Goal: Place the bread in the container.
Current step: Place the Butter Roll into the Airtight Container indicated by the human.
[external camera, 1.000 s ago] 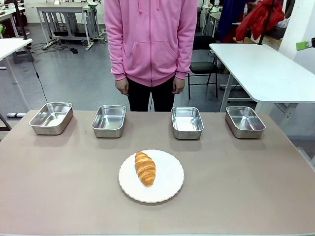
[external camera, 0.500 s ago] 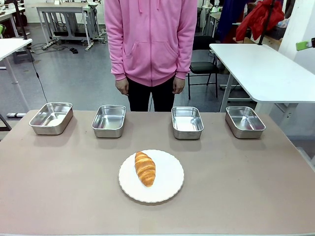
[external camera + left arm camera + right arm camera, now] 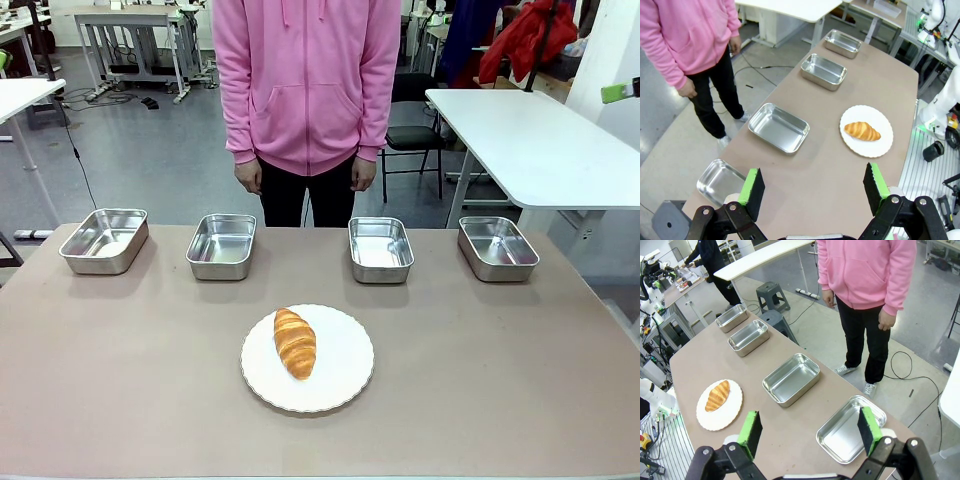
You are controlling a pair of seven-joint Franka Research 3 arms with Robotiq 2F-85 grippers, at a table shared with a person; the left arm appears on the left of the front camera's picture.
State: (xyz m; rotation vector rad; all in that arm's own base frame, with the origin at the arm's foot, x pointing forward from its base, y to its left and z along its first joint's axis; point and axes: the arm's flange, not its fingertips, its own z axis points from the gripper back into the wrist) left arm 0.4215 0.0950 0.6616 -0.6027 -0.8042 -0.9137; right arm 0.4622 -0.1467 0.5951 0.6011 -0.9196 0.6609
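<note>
The bread (image 3: 295, 343), a golden-brown croissant, lies on a round white plate (image 3: 343, 372) at the table's front middle. Several identical steel trays stand in a row along the far edge, any of which could be the container: far left (image 3: 104, 240), left of middle (image 3: 222, 245), right of middle (image 3: 381, 249), far right (image 3: 497, 247). All are empty. My left gripper (image 3: 813, 187) hangs open high above the table's left end, far from the bread (image 3: 862, 131). Above the right end, my right gripper (image 3: 809, 431) is open too, with the bread (image 3: 716, 395) well away.
A person in a pink hoodie (image 3: 305, 80) stands at the far side behind the middle trays, hands (image 3: 247, 178) hanging down. The brown tabletop (image 3: 500, 360) is bare around the plate. White tables (image 3: 530, 140) stand farther off.
</note>
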